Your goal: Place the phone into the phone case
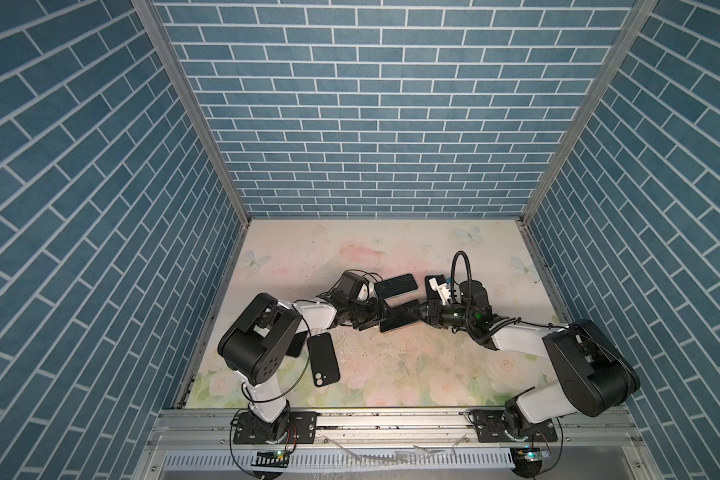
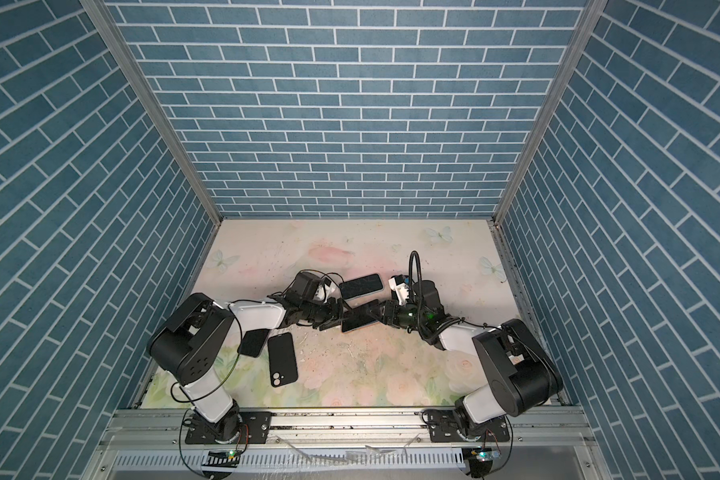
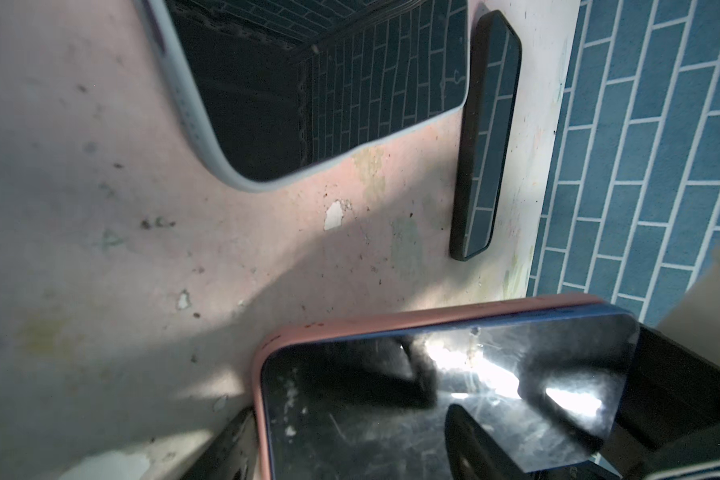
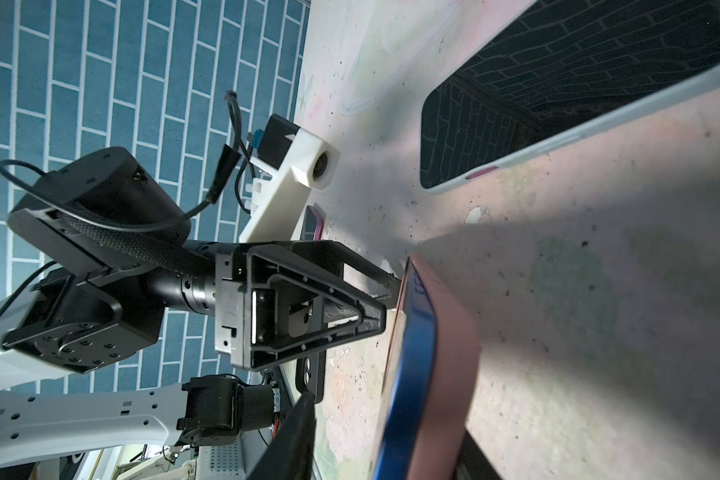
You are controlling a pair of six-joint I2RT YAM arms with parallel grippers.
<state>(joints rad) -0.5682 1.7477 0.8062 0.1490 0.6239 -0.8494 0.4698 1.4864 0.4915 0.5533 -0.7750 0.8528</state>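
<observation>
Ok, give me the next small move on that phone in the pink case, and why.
Probably close the right gripper to press the phone down into the pink case: its blue edge sits proud of the pink rim toward one end, while the left gripper is part open at the case's end.

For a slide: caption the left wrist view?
Blue phone in its pink case up close; a pale-cased phone and a black phone lie beyond.

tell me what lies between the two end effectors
A blue phone in a pink case spans the gap from left end effector to right end effector, seen in both top views.
</observation>
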